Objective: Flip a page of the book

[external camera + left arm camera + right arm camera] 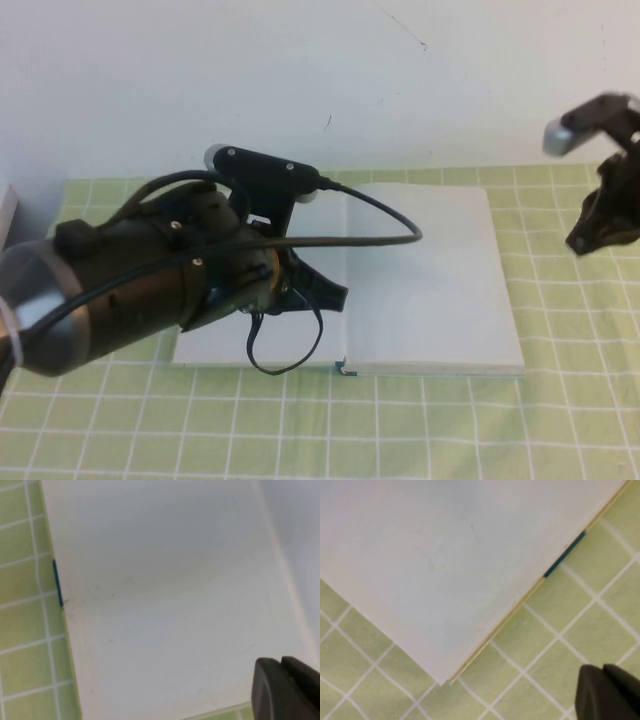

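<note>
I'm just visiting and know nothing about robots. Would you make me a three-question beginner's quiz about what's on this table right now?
1. True or false: the thick hardcover book with blank whitish pages lies open and flat on the green checked tablecloth.
2. Which hand is over the book? A) left hand B) right hand C) both
3. Fill in: the small strip of binding peeking out at the book's near edge is ____ in colour.

Key:
1. True; both blank leaves lie flat.
2. A; the right hand is beyond the book's right edge, over the cloth.
3. Teal.
</note>
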`<state>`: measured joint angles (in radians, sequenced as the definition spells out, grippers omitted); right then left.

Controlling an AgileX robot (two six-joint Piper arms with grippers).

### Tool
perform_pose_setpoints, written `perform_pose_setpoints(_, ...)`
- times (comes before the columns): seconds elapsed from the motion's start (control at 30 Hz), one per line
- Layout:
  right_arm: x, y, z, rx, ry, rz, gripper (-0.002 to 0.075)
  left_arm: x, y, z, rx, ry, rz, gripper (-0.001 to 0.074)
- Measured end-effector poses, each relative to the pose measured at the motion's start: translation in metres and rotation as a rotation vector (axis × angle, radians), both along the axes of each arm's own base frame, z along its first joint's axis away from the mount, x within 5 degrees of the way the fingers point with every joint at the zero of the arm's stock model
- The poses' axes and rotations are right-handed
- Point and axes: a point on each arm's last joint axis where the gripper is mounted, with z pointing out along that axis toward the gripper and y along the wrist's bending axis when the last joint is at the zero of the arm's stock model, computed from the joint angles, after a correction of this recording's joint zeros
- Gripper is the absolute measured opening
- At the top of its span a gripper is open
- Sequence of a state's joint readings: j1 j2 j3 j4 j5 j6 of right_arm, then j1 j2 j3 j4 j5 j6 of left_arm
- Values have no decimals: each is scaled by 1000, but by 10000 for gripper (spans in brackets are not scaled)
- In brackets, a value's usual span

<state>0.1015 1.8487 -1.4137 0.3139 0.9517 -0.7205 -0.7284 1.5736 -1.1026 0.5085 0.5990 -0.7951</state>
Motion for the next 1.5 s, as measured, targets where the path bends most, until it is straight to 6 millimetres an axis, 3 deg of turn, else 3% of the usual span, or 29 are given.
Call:
perform_pose_setpoints(0.2, -36, -9, 87, -46, -265, 12, -1, -12, 5, 38, -129, -126, -58, -4)
perform_pose_setpoints(0.4, -88, -21, 159, -99, -515, -4, -1, -39, 23, 100, -264, -352, -160, -4)
perform_pose_setpoints(0.57, -133, -26, 194, -87, -650, -21, -1, -70, 43, 125, -376, -516, -243, -4)
perform_pose_setpoints(0.7, -169, -30, 202, -76, -755, -41, -1, -95, 61, 123, -419, -604, -301, -4)
perform_pose_setpoints(0.83, -203, -35, 187, -67, -846, -66, -1, -117, 79, 109, -417, -632, -323, -4)
perform_pose_setpoints(1.07, -251, -41, 120, -54, -900, -103, -1, -138, 89, 82, -408, -703, -435, -4)
perform_pose_setpoints(1.3, -288, -40, 51, 52, -862, -150, -1, -140, 89, 77, -378, -714, -458, -4)
perform_pose_setpoints(1.5, -303, -39, 26, 118, -862, -177, -1, -140, 90, 76, -372, -709, -454, -4)
